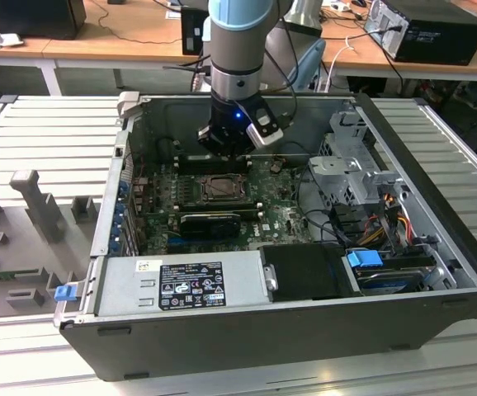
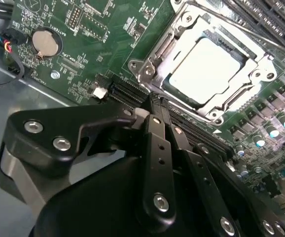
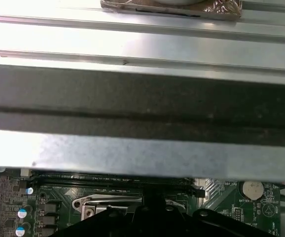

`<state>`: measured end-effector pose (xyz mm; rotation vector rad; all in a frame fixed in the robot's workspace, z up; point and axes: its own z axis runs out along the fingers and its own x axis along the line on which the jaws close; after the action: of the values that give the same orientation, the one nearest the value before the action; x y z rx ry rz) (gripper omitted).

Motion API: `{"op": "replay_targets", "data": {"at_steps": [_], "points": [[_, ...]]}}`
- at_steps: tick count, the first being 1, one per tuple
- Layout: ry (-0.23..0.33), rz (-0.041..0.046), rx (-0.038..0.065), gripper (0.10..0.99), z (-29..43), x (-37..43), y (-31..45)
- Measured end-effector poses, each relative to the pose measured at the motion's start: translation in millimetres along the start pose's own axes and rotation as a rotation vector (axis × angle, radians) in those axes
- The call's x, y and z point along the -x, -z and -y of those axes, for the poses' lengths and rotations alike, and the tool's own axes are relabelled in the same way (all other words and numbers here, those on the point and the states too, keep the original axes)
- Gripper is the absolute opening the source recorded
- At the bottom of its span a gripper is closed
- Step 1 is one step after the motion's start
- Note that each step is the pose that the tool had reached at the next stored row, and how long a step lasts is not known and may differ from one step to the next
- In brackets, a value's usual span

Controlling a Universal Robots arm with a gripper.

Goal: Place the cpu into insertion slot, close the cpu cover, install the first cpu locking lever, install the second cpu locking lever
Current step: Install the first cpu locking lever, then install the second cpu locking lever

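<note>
Exterior view, from its left to its right: the ribbed metal counter (image 1: 40, 124) carries an open computer case (image 1: 436, 190) lying on its side. The grey power supply (image 1: 181, 285) sits along the case's near wall, well apart from the jaws. The robot arm (image 1: 237, 49) comes down into the middle of the case. Its jaws hang just above the green motherboard (image 1: 292, 219), at the far edge of the insertion slot (image 1: 222, 188). The drive cage (image 1: 350, 165) stands toward the exterior view's right, well apart from the jaws.

In the second wrist view we see a coin cell (image 2: 46, 43) on the board to one side of the jaws. The black fingertips (image 2: 155, 106) are pressed together and pinch nothing. They hover over a long black card slot (image 2: 125, 91), just short of the socket. Just beyond the tips lies the cpu (image 2: 205, 69), its pale metal top seated flat in the socket. The silvery cpu cover (image 2: 155, 64) is folded down around it and frames it on all sides. We cannot tell whether the locking levers are latched.

In the first wrist view we see the case's rim (image 3: 142, 153) above the board, and part of the silvery cover just ahead of the jaws.
</note>
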<state>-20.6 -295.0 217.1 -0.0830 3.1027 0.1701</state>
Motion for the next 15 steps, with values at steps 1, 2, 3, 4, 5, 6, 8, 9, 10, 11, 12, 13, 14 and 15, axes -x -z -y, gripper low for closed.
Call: {"op": "replay_targets", "data": {"at_steps": [1,2,3,4,5,6,8,9,10,11,12,13,14,15], "points": [[0.0,-0.0001,0.0,0.106,1.4,-0.1,0.2],[0.0,0.0,0.0,0.106,2.2,-0.1,0.3],[0.0,0.0,0.0,0.106,2.8,-0.1,0.3],[0.0,0.0,0.0,0.106,3.4,-0.2,0.4],[0.0,0.0,0.0,0.106,3.9,-0.2,0.5],[0.0,0.0,0.0,0.106,4.4,-0.2,0.5],[0.0,0.0,0.0,0.106,5.9,-0.3,0.7],[0.0,0.0,0.0,0.106,9.2,-0.5,1.0],[0.0,0.0,0.0,0.106,12.6,-0.7,1.4],[0.0,-0.0002,0.0,0.106,13.1,-0.7,2.5],[0.0,-0.0001,0.0,0.106,13.0,-0.7,3.7],[0.0,0.0,0.0,0.106,12.8,-0.6,5.3],[0.0,0.0,0.0,0.106,12.6,-0.4,8.2],[0.0,0.0,0.0,0.106,12.4,-0.4,10.0]]}}
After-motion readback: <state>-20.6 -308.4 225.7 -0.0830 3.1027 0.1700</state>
